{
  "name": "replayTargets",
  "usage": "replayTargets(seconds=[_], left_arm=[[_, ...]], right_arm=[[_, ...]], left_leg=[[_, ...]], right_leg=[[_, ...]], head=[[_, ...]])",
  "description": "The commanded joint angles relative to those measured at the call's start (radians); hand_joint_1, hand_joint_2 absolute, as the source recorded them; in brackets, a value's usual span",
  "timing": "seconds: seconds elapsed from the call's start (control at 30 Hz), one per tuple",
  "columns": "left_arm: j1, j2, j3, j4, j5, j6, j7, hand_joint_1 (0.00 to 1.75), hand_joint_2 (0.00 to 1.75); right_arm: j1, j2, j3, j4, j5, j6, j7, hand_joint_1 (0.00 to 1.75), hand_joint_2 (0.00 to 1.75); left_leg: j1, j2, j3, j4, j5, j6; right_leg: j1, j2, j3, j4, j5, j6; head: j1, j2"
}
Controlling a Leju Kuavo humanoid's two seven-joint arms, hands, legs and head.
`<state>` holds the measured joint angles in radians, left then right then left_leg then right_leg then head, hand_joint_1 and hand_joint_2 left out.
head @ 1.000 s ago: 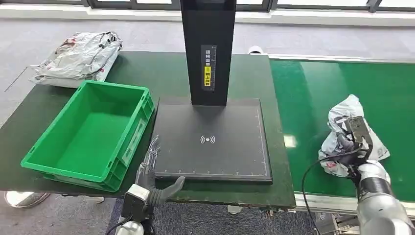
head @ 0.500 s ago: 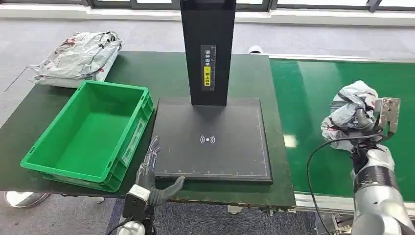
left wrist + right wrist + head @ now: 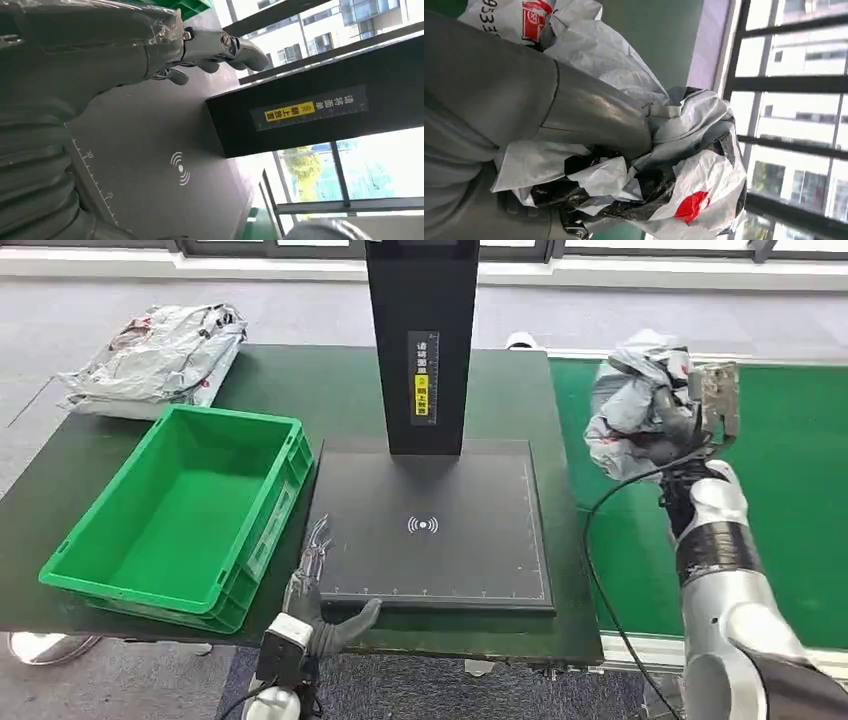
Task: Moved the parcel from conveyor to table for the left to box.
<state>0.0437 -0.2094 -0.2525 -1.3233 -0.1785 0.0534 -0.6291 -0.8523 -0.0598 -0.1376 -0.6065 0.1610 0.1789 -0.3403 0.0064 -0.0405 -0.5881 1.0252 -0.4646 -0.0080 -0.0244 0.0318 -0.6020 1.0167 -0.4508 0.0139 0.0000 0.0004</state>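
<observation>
A crumpled grey and white plastic parcel (image 3: 630, 410) with red marks hangs in the air over the seam between the green conveyor (image 3: 790, 470) and the dark table (image 3: 300, 390). My right hand (image 3: 685, 415) grips it; in the right wrist view the thick thumb (image 3: 589, 112) presses into the parcel (image 3: 684, 165). My left hand (image 3: 315, 605) rests at the table's front edge, fingers spread over the black scanner pad (image 3: 440, 530), holding nothing; its fingers (image 3: 220, 47) are raised off the pad. The green box (image 3: 190, 510) stands empty at the left.
A black scanner post (image 3: 422, 340) rises from the back of the pad. Another grey parcel (image 3: 160, 355) lies at the table's far left corner. A cable (image 3: 610, 570) hangs from my right arm over the table's right edge.
My right hand has lifted the parcel off the conveyor and carried it up and to the left, toward the table. The left hand has stayed in place.
</observation>
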Motion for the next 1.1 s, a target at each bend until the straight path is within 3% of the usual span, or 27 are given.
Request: replayTargets(seconds=[0.03,0.23,0.33,0.67,0.7,0.73,0.77,1.1], left_arm=[[-0.047,0.02,-0.036,0.073,-0.002,-0.007,0.006,0.0,1.75],[-0.038,0.016,-0.031,0.058,-0.005,-0.009,0.009,0.0,1.75],[-0.036,0.017,-0.024,0.043,-0.007,-0.014,0.016,0.0,1.75],[-0.034,0.021,-0.026,0.024,-0.011,-0.027,0.028,0.0,1.75],[-0.033,0.022,-0.026,0.022,-0.011,-0.027,0.029,0.0,1.75],[-0.032,0.024,-0.03,0.018,-0.009,-0.03,0.034,0.0,1.75],[-0.035,0.029,-0.038,0.024,-0.009,-0.032,0.036,0.0,1.75],[-0.043,0.035,-0.051,0.042,0.009,-0.024,0.039,0.0,1.75]], right_arm=[[-0.114,0.124,0.264,0.065,-0.029,-0.015,0.002,1.75,1.75],[-0.035,0.23,0.438,0.046,-0.023,0.051,0.006,1.75,1.75],[-0.002,0.283,0.528,0.078,-0.036,0.06,0.014,1.75,1.75],[0.017,0.296,0.602,0.114,-0.081,0.053,0.045,1.75,1.75],[0.021,0.298,0.607,0.122,-0.085,0.047,0.046,1.64,1.75],[0.028,0.305,0.612,0.148,-0.105,0.032,0.061,0.14,1.75],[0.034,0.305,0.62,0.179,-0.12,0.019,0.075,0.0,1.75],[0.055,0.278,0.634,0.254,-0.168,0.048,0.105,0.0,1.75]], left_leg=[[-0.001,0.01,0.002,-0.001,-0.001,0.0],[0.0,0.004,0.002,-0.001,-0.001,0.0],[0.001,0.012,0.004,-0.003,-0.002,-0.001],[0.001,0.007,0.002,-0.002,-0.001,-0.001],[0.001,0.005,0.001,-0.001,-0.001,-0.001],[0.002,0.008,0.003,-0.003,-0.001,-0.001],[0.001,0.006,0.002,-0.002,-0.001,-0.001],[0.001,0.004,0.003,-0.003,0.0,-0.001]], right_leg=[[0.0,0.005,-0.002,0.0,0.001,-0.002],[0.001,0.001,0.0,-0.001,0.001,-0.001],[0.002,0.007,0.001,-0.003,0.002,-0.002],[0.002,0.002,0.0,-0.002,0.001,-0.002],[0.001,0.003,-0.002,-0.001,0.0,-0.001],[0.002,0.003,0.0,-0.003,0.001,-0.002],[0.001,0.003,0.0,-0.002,0.0,-0.001],[0.002,-0.001,0.001,-0.004,0.001,-0.002]], head=[[0.0,0.0],[0.0,0.0],[0.0,0.0],[0.0,0.0],[0.0,0.0],[0.0,0.0],[0.0,0.0],[0.0,0.0]])
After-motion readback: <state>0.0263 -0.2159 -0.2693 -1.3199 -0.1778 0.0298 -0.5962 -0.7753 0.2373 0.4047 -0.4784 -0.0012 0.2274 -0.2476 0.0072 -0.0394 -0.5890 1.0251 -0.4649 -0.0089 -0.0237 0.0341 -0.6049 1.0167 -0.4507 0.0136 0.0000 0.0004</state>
